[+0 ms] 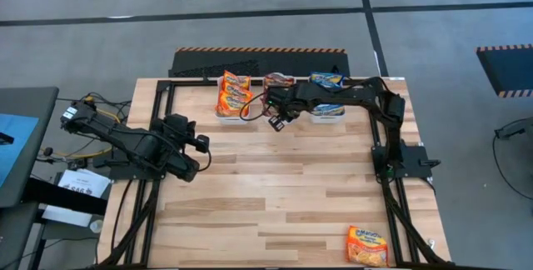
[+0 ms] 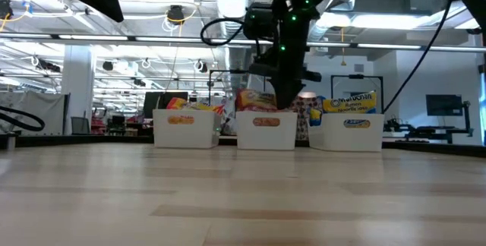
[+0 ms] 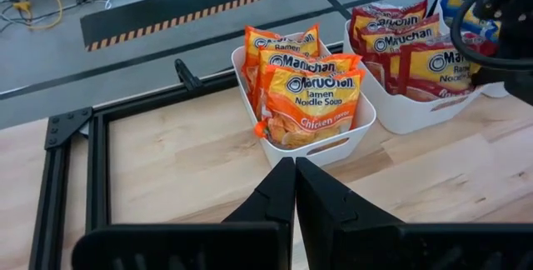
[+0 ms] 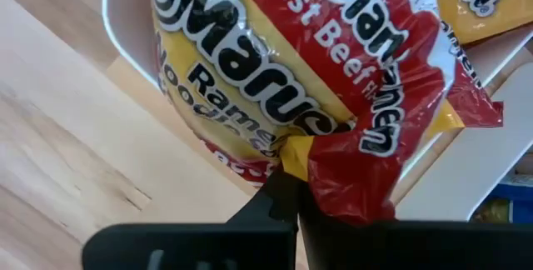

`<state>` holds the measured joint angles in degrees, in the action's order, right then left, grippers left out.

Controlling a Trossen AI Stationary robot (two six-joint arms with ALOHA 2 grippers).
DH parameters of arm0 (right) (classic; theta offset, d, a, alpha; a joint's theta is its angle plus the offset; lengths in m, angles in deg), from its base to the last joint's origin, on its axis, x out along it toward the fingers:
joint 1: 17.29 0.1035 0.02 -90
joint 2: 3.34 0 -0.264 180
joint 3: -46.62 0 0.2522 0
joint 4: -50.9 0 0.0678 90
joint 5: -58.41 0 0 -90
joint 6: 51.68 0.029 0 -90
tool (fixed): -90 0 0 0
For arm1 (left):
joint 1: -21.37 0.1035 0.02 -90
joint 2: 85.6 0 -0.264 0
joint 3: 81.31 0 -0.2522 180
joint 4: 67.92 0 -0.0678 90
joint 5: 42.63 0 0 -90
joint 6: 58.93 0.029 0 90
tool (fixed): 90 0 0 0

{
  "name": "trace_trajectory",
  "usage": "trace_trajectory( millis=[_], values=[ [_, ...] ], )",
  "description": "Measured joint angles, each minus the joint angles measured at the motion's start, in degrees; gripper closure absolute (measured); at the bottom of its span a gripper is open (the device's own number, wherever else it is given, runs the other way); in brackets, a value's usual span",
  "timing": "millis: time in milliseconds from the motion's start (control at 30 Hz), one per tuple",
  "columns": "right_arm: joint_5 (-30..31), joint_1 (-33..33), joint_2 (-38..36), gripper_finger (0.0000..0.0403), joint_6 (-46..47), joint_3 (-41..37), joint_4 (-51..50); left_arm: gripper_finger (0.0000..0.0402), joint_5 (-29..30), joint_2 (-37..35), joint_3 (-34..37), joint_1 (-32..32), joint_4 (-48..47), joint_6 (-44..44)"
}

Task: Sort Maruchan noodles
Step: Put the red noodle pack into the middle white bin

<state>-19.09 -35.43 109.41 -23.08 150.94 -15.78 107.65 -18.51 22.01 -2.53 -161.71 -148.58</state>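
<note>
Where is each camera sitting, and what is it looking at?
High: above, looking straight down; both arms, three white bins, one orange packet.
Low: table height, looking level at the bins; an arm hangs above.
Left wrist: behind the shut left gripper, facing the bins.
Right wrist: right gripper pinching a red packet.
All show the bins.

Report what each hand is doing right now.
Left hand: closed, holding nothing.
Right hand: closed on the edge of a red noodle packet over the middle bin.
</note>
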Motion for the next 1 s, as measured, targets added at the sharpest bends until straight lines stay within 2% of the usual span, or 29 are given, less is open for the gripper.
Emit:
trace_trajectory(
  millis=[300,533,800,1000],
  values=[
    [0.2,-0.4,0.0,0.0377,-2.1,0.1,-5.7,0.0401,0.2,0.0,0.0,0.0,0.0,-0.1],
    [0.0,-0.4,-0.5,0.0359,-4.2,0.1,-4.7,0.0402,0.3,0.0,0.0,0.0,0.0,-0.1],
    [-0.9,-0.4,-0.5,0.0324,-6.3,0.7,-5.4,0.0401,0.4,0.0,0.0,0.0,0.1,-0.1],
    [-1.7,-0.5,-0.6,0.028,-5.7,0.8,-7.4,0.0402,0.4,0.0,0.0,0.0,0.2,1.2]
  ],
)
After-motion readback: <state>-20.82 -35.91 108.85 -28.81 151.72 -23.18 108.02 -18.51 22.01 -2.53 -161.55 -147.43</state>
